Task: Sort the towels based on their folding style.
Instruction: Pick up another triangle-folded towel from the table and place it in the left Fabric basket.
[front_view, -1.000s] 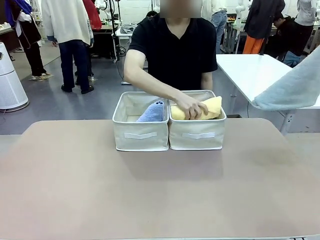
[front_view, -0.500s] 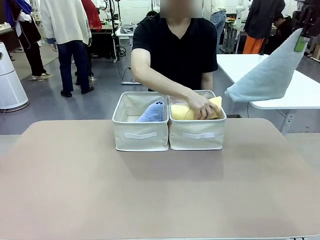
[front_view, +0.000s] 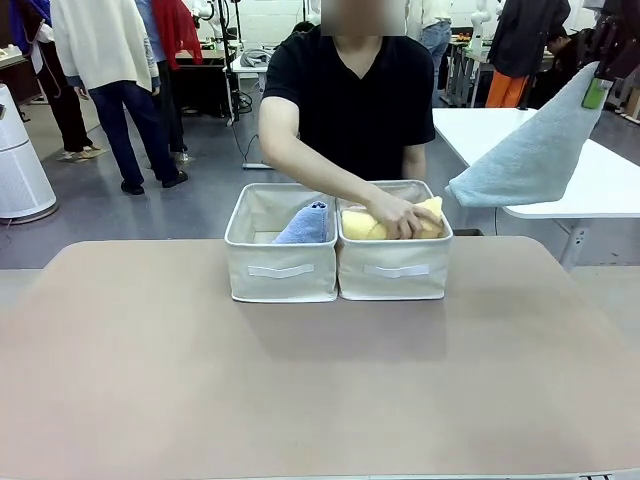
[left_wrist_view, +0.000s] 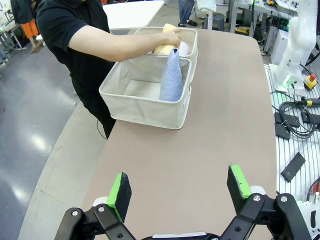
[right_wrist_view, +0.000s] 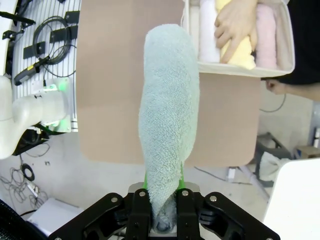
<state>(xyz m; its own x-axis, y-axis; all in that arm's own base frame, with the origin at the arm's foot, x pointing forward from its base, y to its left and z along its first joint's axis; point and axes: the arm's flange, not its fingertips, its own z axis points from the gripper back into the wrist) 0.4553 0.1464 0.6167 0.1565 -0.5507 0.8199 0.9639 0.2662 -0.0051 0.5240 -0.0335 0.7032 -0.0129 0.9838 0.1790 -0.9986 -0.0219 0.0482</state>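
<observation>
Carry stage: pinching the grey-blue cone towel (front_view: 535, 150) in the right hand (right_wrist_view: 162, 184), moving it sideways beside the desk (front_view: 320, 380), likely heading for the basket (front_view: 281, 286) holding the blue cone (front_view: 305, 226), keeping the left hand (left_wrist_view: 179, 185) spread.

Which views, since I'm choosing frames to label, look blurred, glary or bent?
Front view: sharp, evenly lit, soft shadow under the baskets. Left wrist view: wide-angle bowing of the table edge, glare on the floor. Right wrist view: the towel looms large near the lens, yet crisp.
</observation>
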